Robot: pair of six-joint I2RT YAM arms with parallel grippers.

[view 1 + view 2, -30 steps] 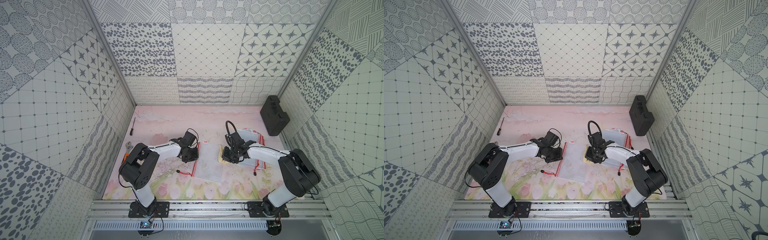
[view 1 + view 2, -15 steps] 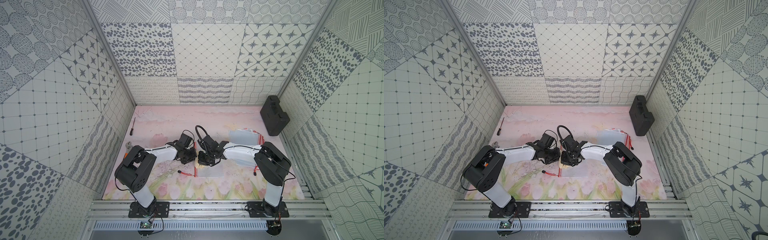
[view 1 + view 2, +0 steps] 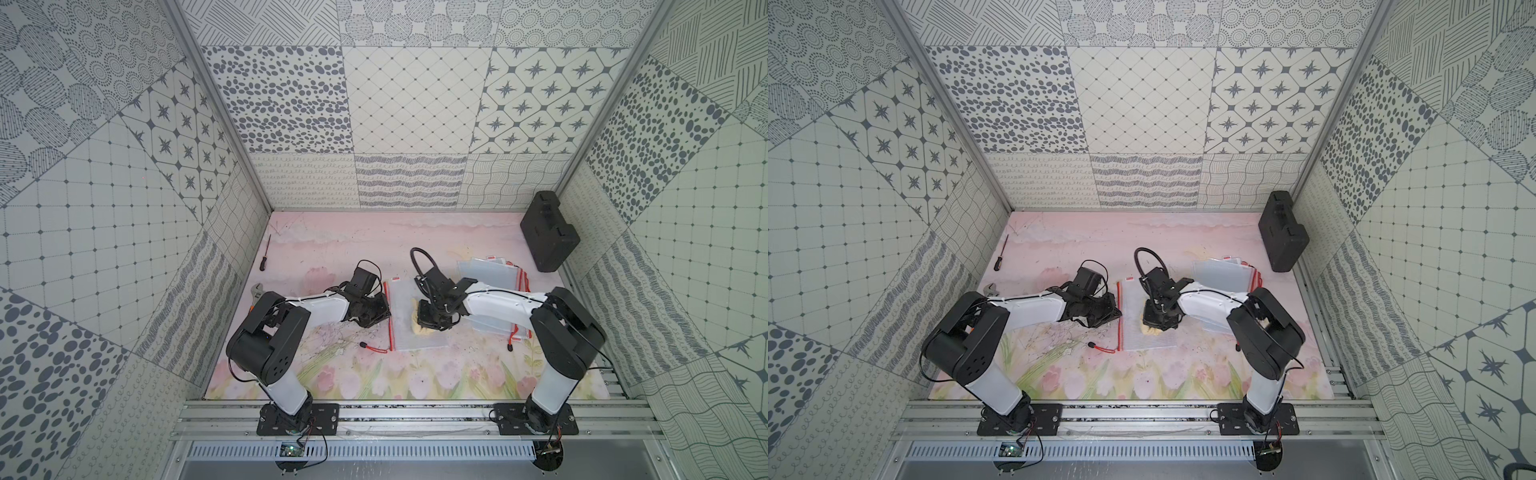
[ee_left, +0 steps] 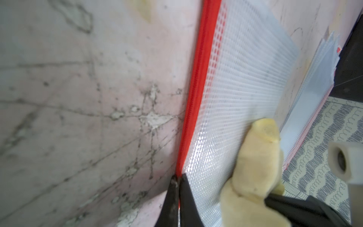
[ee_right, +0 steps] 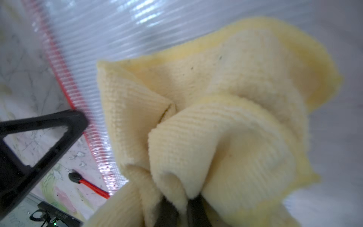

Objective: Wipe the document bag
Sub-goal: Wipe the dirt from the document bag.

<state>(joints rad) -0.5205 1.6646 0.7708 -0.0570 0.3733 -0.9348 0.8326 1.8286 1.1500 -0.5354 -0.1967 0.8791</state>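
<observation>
Cloth (image 5: 216,118) weave — right wrist, screwdriver (image 3: 264,258) — both top views

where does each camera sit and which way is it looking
Top views: high at the front, looking down toward the back wall; left arm, right arm whole, document bag between them.
Left wrist: along the bag's red zip; left gripper pinching it.
Right wrist: down onto yellow cloth; right gripper clamping it.
Shared: both wrist views show cloth and zip.

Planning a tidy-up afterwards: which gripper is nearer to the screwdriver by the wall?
Left. The left gripper pinches the red zipper edge of the document bag, on the screwdriver side; the right gripper, shut on the yellow cloth, sits farther across the bag.
</observation>
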